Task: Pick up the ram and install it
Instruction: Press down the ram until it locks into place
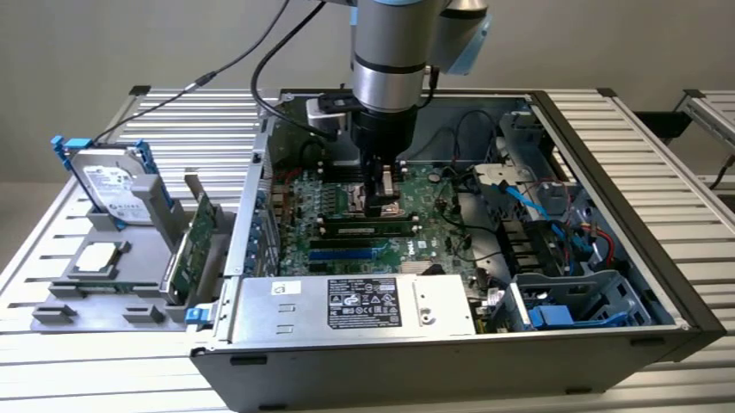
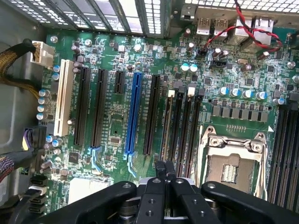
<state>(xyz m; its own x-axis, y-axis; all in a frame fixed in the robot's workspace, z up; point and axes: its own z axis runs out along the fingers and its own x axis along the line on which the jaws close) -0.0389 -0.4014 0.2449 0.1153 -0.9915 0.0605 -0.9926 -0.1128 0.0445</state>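
— Dark green, slim, with a row of black chips: is that the ram (image 1: 367, 229) you want me to find?
— Yes. In the exterior view you can see it lying lengthwise in a slot on the motherboard (image 1: 344, 200), inside the open case (image 1: 643, 258).
— And the gripper (image 1: 387, 188)?
— It hangs low over the board, just behind the ram. You get the side of the stick there; the wrist view gives you its thin top edge (image 2: 166, 126), running along the slot next to the blue slot's neighbours.
— Are the fingers holding it?
— No. In the wrist view the gripper (image 2: 165, 164) has its tips pressed together with nothing between them, right at the near end of that slot.
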